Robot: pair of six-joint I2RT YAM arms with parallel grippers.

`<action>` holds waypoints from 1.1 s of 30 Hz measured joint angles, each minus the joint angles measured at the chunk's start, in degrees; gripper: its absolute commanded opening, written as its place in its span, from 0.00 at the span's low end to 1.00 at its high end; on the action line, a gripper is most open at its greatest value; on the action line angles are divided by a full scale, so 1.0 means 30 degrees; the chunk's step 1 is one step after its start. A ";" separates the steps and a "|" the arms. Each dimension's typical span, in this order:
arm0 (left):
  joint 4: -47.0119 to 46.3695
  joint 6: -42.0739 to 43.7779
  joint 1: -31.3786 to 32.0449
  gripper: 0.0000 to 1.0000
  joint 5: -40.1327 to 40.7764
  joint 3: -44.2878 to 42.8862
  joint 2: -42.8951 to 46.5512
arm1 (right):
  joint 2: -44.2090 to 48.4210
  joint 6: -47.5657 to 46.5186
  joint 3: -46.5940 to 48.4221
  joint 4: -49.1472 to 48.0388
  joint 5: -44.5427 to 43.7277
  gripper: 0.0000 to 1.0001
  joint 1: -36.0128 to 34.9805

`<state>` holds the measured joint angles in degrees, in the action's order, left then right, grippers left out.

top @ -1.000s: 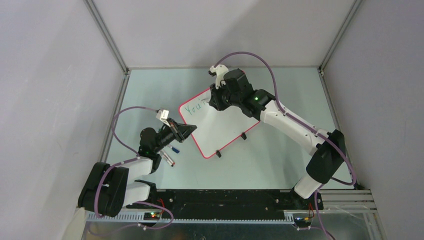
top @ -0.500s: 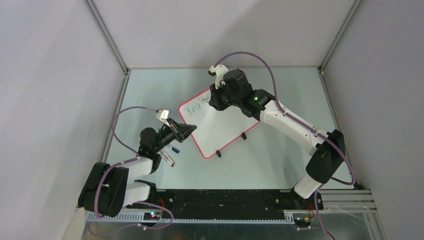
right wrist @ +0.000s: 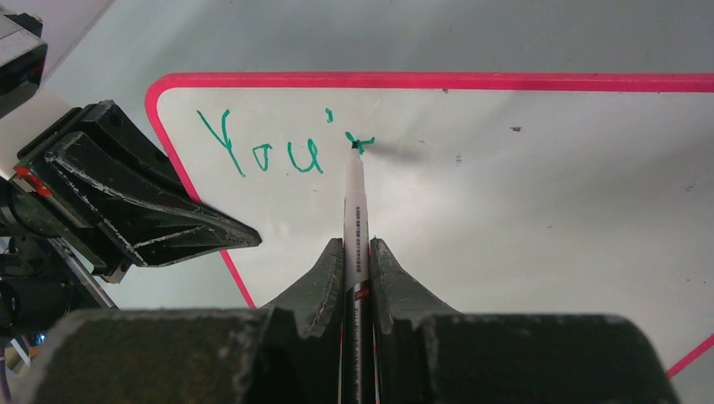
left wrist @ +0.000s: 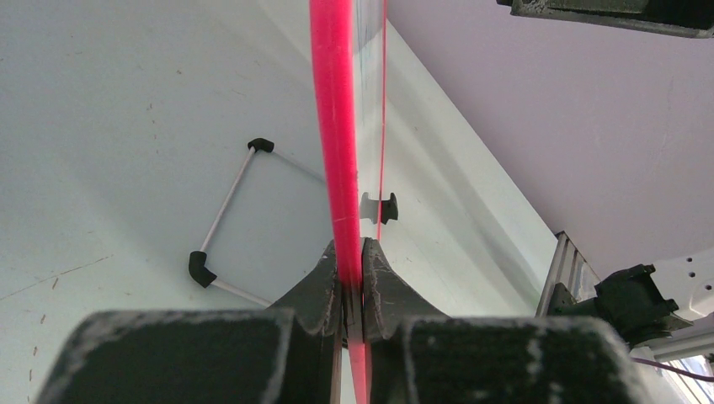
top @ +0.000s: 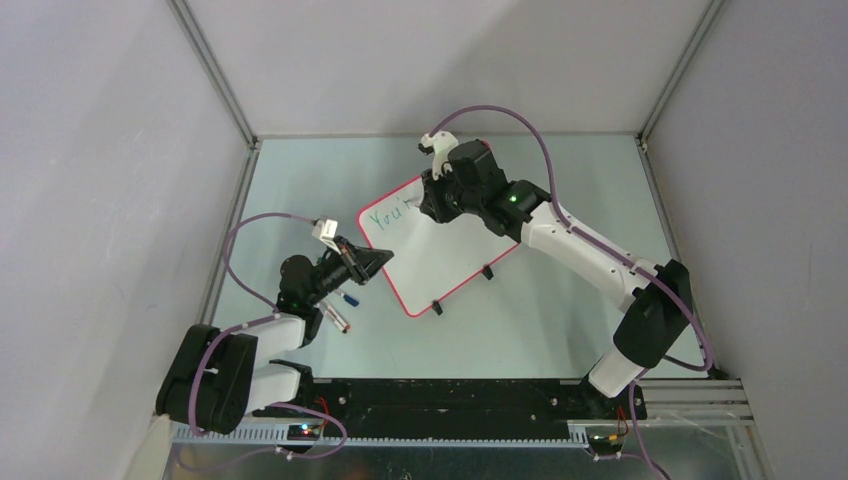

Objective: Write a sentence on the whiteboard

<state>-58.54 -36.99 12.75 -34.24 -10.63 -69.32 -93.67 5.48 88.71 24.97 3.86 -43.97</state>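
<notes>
Right wrist view: the right pincer (right wrist: 355,246) is clenched on a slim white marker with a green tip (right wrist: 352,198). The nib touches the large glossy white whiteboard with a thin red-pink rim (right wrist: 539,219) just ahead of the fingers. Green handwriting (right wrist: 261,151), up and to the left of the nib, reads "You'", with a small new stroke at the nib itself. The left pincer (left wrist: 352,252) is clamped on the board's rim, which runs straight out ahead of it, steadying the board over the pale green table (top: 300,180). By my judgement only the first word is begun, and most of the sentence is left to write.
</notes>
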 measured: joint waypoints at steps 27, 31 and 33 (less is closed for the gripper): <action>-0.0015 0.0000 0.0000 0.05 -0.0015 0.0000 0.0007 | 0.1173 0.0007 -0.0561 -0.0299 -0.0197 0.00 0.0393; -0.0015 0.0007 0.0000 0.05 -0.0015 0.0000 0.0007 | 0.1173 0.0000 -0.0568 -0.0291 -0.0386 0.00 0.0488; -0.0015 0.0007 0.0000 0.05 -0.0015 0.0000 0.0007 | 0.1173 -0.0007 -0.0605 -0.0306 -0.0495 0.00 0.0510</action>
<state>-58.59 -36.97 12.75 -34.28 -10.63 -69.30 -90.15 5.45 86.89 24.05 2.37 -42.44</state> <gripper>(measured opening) 0.100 0.163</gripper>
